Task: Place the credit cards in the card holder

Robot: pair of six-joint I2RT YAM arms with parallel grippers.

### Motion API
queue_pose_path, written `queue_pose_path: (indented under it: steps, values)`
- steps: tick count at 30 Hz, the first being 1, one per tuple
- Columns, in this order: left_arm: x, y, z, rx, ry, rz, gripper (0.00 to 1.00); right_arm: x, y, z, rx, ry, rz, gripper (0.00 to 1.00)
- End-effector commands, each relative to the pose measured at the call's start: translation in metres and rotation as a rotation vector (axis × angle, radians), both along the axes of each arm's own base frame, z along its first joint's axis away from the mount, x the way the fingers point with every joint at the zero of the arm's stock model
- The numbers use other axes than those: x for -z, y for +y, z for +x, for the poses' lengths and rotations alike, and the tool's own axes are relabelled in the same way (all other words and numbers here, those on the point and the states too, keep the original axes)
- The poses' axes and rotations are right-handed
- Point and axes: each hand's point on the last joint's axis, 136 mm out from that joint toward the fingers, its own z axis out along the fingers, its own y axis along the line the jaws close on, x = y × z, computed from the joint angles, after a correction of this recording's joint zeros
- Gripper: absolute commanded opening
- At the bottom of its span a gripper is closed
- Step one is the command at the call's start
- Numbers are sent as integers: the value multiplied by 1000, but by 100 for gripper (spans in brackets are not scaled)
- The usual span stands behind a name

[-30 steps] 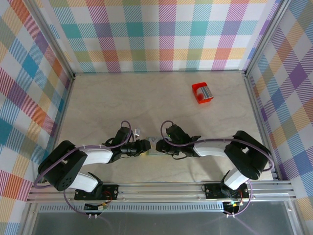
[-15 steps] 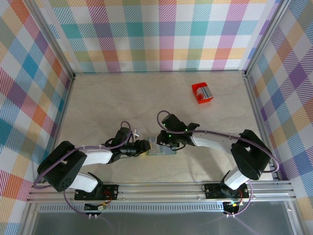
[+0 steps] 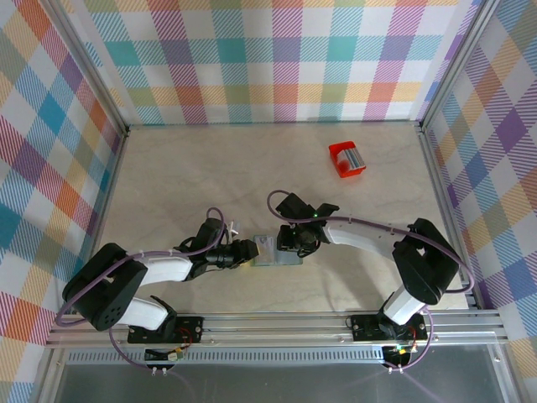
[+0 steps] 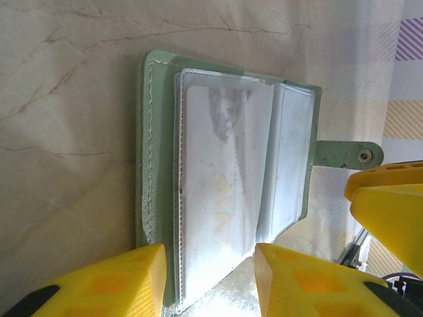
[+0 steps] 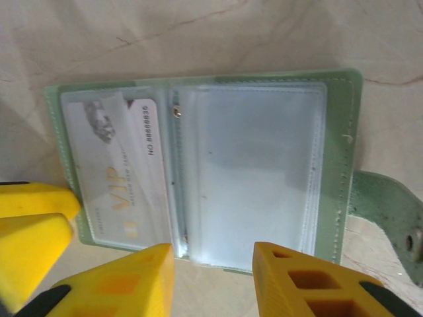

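Two spread: left pincer [image 4: 208, 254] and right pincer [image 5: 213, 254], over open card holder [image 5: 337, 165] holding pale credit card [image 5: 122, 178]

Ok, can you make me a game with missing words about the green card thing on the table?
1. The card holder lies on the table and it is ____, not folded shut.
2. The card tucked in its clear pocket has the gold letters ____ on it.
3. The small box far back on the table is coloured ____.

Missing words: open; VIP; red.
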Motion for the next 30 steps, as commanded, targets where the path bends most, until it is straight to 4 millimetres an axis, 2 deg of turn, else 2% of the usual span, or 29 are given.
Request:
queue_pose_path:
  steps: [1, 12, 30]
  values:
    - [-4, 3, -3, -2, -17, 13, 40, 4, -5, 2, -11, 24, -49, 38]
    - [-3, 4, -5, 9, -20, 29, 40, 12, -12, 13, 13, 20, -128, 44]
    - [3, -1, -3, 19, 0, 24, 40, 32, -3, 14, 14, 85, -85, 47]
